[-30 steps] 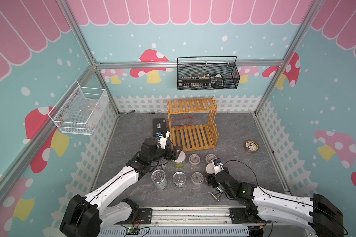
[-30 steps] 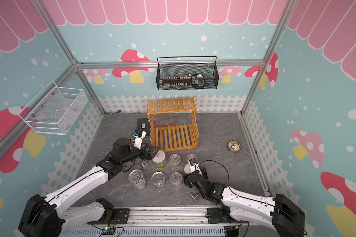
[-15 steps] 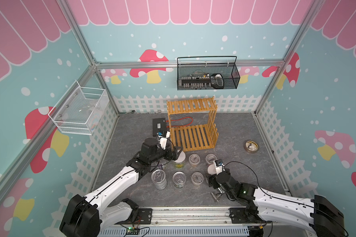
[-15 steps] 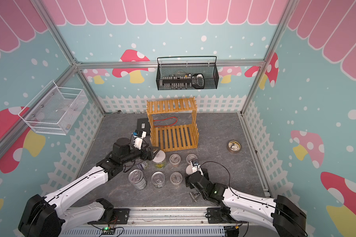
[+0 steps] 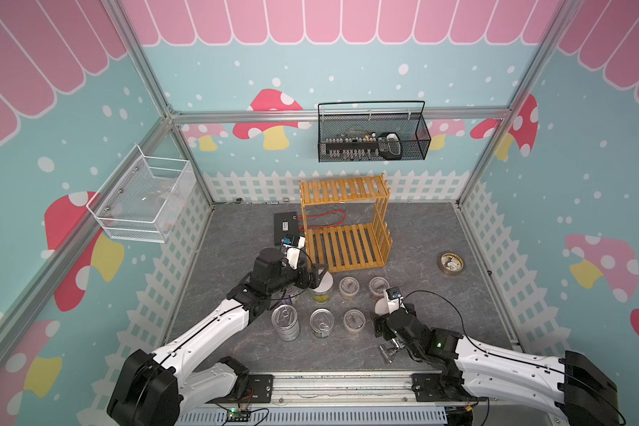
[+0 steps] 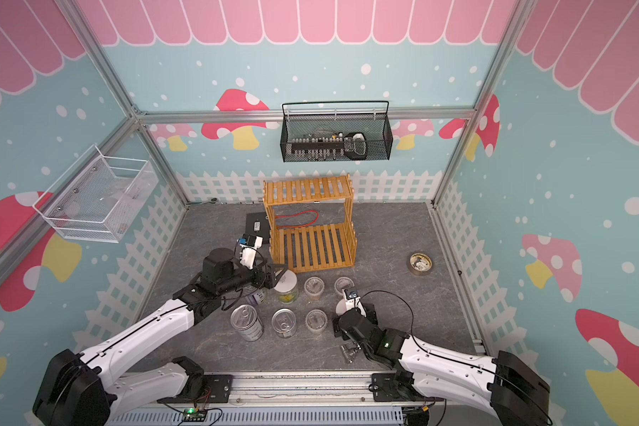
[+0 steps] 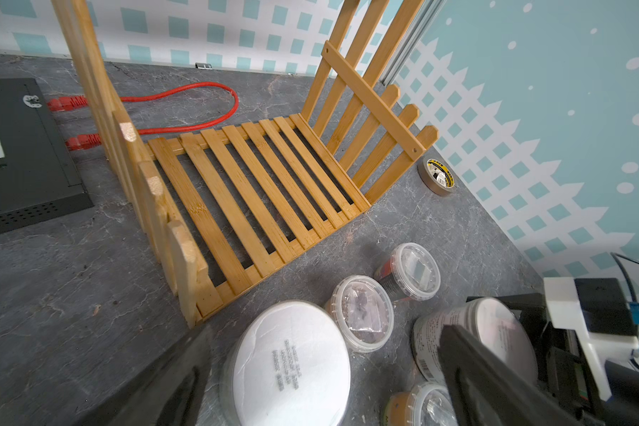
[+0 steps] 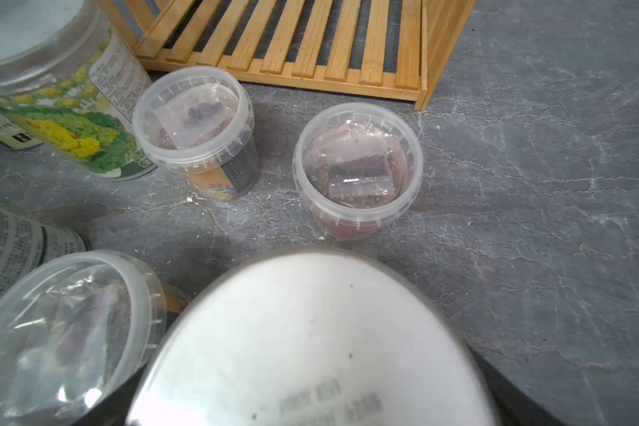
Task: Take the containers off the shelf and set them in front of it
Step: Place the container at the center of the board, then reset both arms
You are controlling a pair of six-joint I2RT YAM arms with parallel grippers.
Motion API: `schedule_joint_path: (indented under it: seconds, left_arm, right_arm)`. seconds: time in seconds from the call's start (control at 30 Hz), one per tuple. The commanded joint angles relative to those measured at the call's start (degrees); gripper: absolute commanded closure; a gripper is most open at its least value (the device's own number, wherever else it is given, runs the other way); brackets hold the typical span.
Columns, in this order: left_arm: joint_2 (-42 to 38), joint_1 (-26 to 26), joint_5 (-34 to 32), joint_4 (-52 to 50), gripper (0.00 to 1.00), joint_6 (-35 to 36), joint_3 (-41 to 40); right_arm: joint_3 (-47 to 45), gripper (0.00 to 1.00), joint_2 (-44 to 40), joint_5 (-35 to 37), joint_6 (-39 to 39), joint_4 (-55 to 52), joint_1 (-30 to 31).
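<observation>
Grey marbled tabletop [image 5: 421, 228] beneath the shelf [image 5: 344, 190], teal mushroom-print walls [image 5: 347, 73] around

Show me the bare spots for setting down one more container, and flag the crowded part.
Bare tabletop: between the shelf and the tape roll; from the tape roll forward along the right fence; and left of the containers toward the left fence. Both shelf tiers are bare. Crowded: directly before the shelf, where the containers stand in two rows.

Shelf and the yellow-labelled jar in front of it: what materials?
Shelf: wood, likely bamboo, smooth yellow-orange finish; grain lines and cut end grain show. Jar: clear glossy wall, probably plastic, possibly glass; printed label, matte white lid.
</observation>
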Motion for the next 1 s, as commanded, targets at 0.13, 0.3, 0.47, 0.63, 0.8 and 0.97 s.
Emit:
schedule_joint_path:
  seconds: [0.13, 0.3, 0.47, 0.63, 0.8, 0.97]
  left_arm:
    - [-1.29, -0.31, -0.99, 0.26, 0.01, 0.47, -0.11]
    - [-2.17, -0.29, -1.83, -0.34, 0.01, 0.55, -0.18]
    - [-5.02, -0.28, -5.07, -0.80, 0.01, 0.13, -1.00]
    - [-11.38, 0.42, -14.22, -1.39, 0.01, -1.64, -4.40]
    - [-14.04, 6.08, -28.39, 6.01, 0.01, -2.25, -10.41]
    - [-9.40, 16.85, -28.94, 15.20, 0.01, -0.05, -13.57]
  right_arm:
    - [3.70, 0.01, -0.54, 3.01, -1.94, -1.98, -0.21]
    - [6.97, 0.01, -1.58, 4.45, -3.92, -3.77, -0.21]
    - [12.83, 0.01, -1.92, 8.64, -6.00, -10.03, -1.99]
    - [17.70, 0.01, -2.63, -0.22, -13.27, -8.85, -16.96]
    - [19.19, 0.01, -2.50, -6.71, -20.58, -2.95, -29.91]
    - [16.76, 0.01, 1.67, -14.04, -22.31, 7.54, -45.66]
